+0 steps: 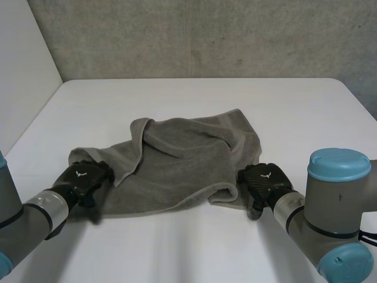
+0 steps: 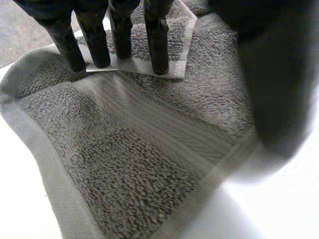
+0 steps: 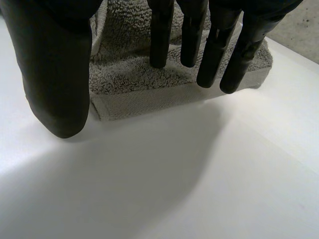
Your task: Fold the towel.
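Note:
A grey towel [image 1: 188, 159] lies rumpled in the middle of the white table [image 1: 194, 94], with its far-left part folded over itself. My left hand [image 1: 85, 177] rests on the towel's near-left corner. Its straight fingers [image 2: 99, 40] touch the pale hemmed edge of a folded-over part of the towel [image 2: 139, 164], and nothing is pinched. My right hand [image 1: 265, 181] is at the near-right corner. There its straight fingers [image 3: 214, 55] point down onto the hemmed edge of the towel [image 3: 129, 74], while the thumb [image 3: 57, 74] stands apart over bare table.
A grey concrete wall [image 1: 206, 35] runs behind the table's far edge. Bare white tabletop lies beyond the towel and in front of both hands.

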Action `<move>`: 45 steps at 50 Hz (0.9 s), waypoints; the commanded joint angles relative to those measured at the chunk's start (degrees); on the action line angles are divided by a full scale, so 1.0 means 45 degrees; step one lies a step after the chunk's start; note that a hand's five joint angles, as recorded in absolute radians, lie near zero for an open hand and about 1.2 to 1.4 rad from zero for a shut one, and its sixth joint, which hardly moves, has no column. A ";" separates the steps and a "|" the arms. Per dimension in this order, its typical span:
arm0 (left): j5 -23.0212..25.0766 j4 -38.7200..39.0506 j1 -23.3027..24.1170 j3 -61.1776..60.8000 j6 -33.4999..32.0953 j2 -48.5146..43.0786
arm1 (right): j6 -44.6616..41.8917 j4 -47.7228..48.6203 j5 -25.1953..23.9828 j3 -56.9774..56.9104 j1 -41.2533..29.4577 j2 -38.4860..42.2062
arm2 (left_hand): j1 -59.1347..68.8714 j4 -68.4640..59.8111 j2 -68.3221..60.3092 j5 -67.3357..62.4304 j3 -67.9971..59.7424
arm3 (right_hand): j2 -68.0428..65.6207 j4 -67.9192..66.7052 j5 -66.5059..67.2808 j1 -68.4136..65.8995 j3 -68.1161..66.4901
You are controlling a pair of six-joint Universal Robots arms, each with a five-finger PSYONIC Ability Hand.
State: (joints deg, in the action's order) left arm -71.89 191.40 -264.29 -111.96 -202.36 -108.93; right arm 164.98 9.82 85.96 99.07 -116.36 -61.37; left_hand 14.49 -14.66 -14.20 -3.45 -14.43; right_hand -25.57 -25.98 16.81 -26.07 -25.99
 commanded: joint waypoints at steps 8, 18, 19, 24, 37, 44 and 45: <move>-0.0468 0.0395 0.0021 0.0291 -0.0032 -0.0851 | -0.0002 0.0005 -0.0058 0.0073 -0.0021 -0.0033 | -0.0128 0.0165 0.0065 -0.0103 0.0115 | -0.0335 -0.0243 0.0060 -0.0224 -0.0241; -0.0566 0.0395 0.0002 0.0330 -0.0032 -0.0831 | -0.0002 0.0025 -0.0078 0.0151 -0.0060 -0.0033 | 0.1327 -0.1289 -0.1390 -0.1557 -0.1340 | -0.0335 -0.0243 0.0060 -0.0224 -0.0241; -0.0567 0.0395 0.0001 0.0330 -0.0032 -0.0831 | -0.0002 0.0025 -0.0078 0.0151 -0.0079 -0.0033 | 0.1330 -0.1293 -0.1393 -0.1561 -0.1344 | -0.0335 -0.0243 0.0060 -0.0224 -0.0241; -0.0567 0.0395 0.0001 0.0330 -0.0012 -0.0754 | -0.0021 0.0044 -0.0058 0.0171 -0.0119 -0.0014 | 0.2039 -0.2001 -0.2102 -0.2269 -0.2052 | -0.0335 -0.0243 0.0060 -0.0224 -0.0241; -0.0567 0.0395 -0.0057 0.0271 0.0027 -0.0636 | -0.0002 0.0669 -0.0039 0.0347 -0.0119 0.0025 | 0.3012 -0.2975 -0.3076 -0.3243 -0.3026 | -0.1417 -0.1325 0.1142 -0.1306 -0.1323; -0.0547 0.0395 -0.0233 0.0135 0.0046 -0.0636 | 0.0017 0.0767 -0.0039 0.0366 -0.0119 0.0143 | 0.4989 -0.4952 -0.5052 -0.5220 -0.5002 | -0.1830 -0.1738 0.1555 -0.1719 -0.1736; -0.0547 0.0395 -0.0233 0.0135 0.0046 -0.0636 | 0.0017 0.0806 -0.0039 0.0366 -0.0119 0.0162 | 0.4994 -0.4956 -0.5057 -0.5224 -0.5007 | -0.1941 -0.1849 0.1666 -0.1830 -0.1847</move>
State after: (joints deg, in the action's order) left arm -74.38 193.18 -264.97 -111.05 -202.17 -111.78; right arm 165.01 13.13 85.77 100.66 -116.91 -61.00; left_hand 34.36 -34.09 -34.25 -23.86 -34.08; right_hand -32.33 -32.73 22.19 -32.94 -32.74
